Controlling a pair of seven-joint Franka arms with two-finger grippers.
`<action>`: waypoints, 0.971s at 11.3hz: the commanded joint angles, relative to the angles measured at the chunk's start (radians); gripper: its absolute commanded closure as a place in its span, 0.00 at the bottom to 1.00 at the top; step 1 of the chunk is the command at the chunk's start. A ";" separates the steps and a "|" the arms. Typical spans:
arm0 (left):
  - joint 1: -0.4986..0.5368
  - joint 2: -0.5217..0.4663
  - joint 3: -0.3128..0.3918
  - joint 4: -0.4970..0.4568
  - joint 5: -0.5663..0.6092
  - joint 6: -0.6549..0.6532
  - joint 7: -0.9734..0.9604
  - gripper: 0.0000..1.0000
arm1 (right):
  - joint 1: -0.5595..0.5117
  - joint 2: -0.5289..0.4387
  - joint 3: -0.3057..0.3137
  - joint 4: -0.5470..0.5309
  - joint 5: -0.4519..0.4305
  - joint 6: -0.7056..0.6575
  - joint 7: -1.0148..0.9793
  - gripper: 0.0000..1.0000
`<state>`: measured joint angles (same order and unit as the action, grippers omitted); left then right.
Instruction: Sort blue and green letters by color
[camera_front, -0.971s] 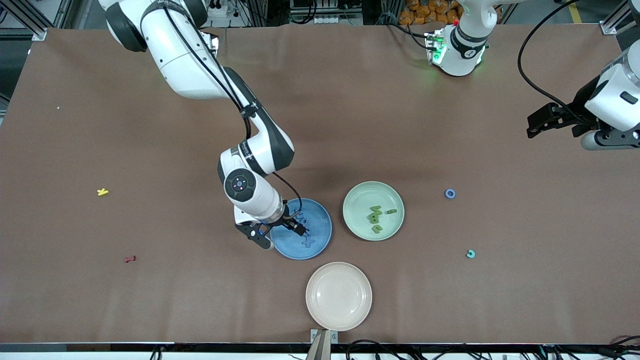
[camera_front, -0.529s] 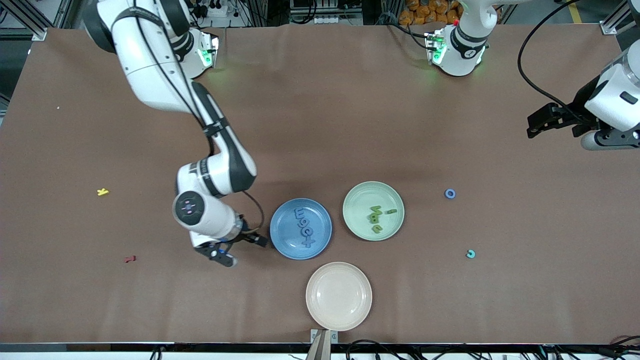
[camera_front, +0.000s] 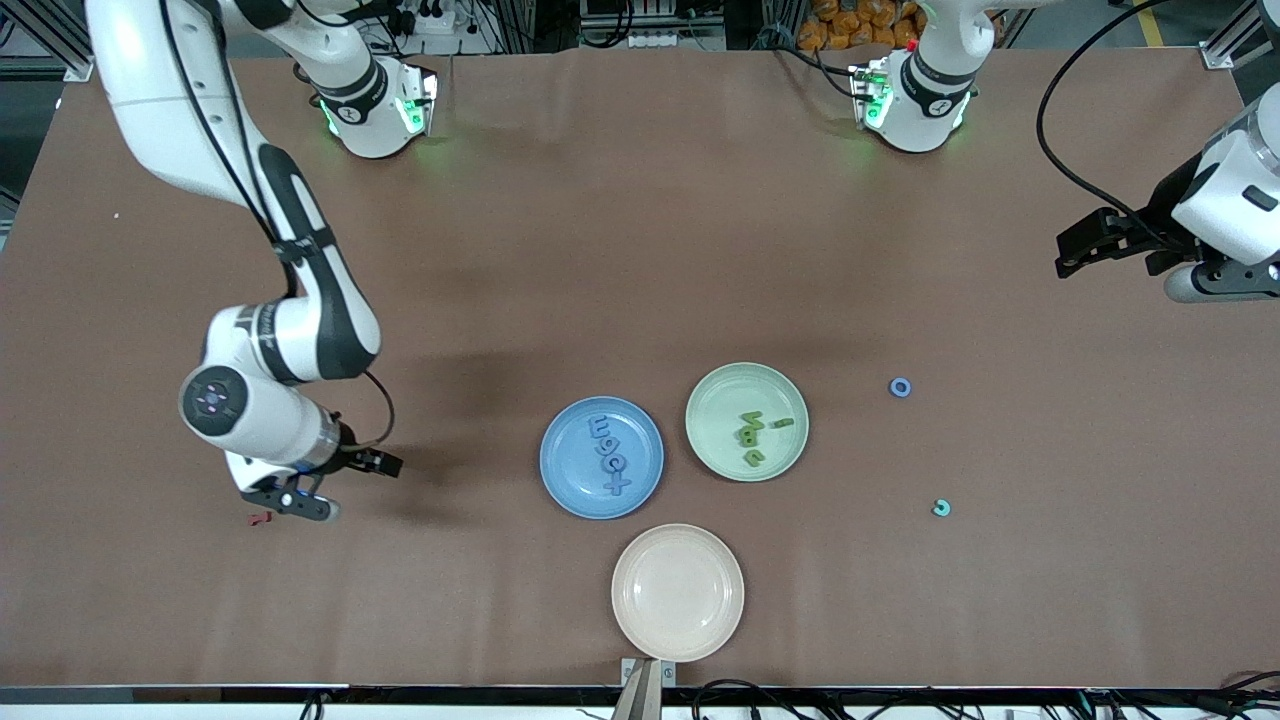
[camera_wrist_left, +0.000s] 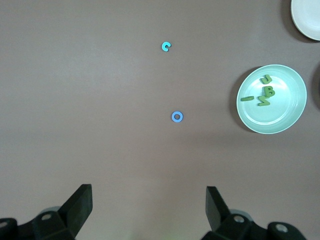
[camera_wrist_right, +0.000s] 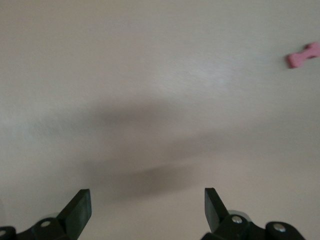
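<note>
Calls for judgement first: hovers the right gripper (camera_front: 350, 487) over bare table toward the right arm's end, fingers spread wide with nothing between them, just beside the red letter (camera_front: 260, 518), which forms no part of the sort. Best to leave that piece alone. Shows the remaining work toward the left arm's end instead: a blue ring letter (camera_front: 900, 387) lying flat on the table, well apart from the blue plate (camera_front: 560, 480), and a small C-shaped letter (camera_front: 941, 508) nearer to the front camera than the ring.

Waits over that end with the left gripper (camera_front: 1062, 255), fingers likewise released and empty. Looks the sensible choice for the ring (both loose pieces lie in plain sight of the left wrist camera). Needs a straight descent, fingers straddling the ring, a low pinch because the piece is thin, then a release above the blue letters (camera_front: 606, 456) on the blue plate. Keeps the green letters (camera_front: 752, 432) on the green plate (camera_front: 715, 395).

Hard to settle: the C reads as teal, so neither blue nor green with any certainty. Blends the blue letters into their plate. Covers a patch of table with the right arm's wrist. Cuts off most of the left arm at the frame edge.
</note>
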<state>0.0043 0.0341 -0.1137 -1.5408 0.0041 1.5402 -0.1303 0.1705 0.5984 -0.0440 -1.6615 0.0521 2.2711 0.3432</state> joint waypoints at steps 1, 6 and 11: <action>-0.007 0.004 0.012 0.011 -0.027 0.006 0.018 0.00 | -0.101 -0.250 0.069 -0.255 -0.052 0.021 -0.069 0.00; -0.007 0.004 0.012 0.010 -0.027 0.008 0.018 0.00 | -0.175 -0.498 0.094 -0.374 -0.067 -0.115 -0.205 0.00; -0.010 0.006 0.012 0.008 -0.027 0.009 0.018 0.00 | -0.197 -0.566 0.105 -0.132 -0.066 -0.444 -0.300 0.00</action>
<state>0.0022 0.0385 -0.1134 -1.5401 0.0038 1.5471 -0.1303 0.0011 0.0410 0.0393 -1.9221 -0.0006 1.9781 0.0770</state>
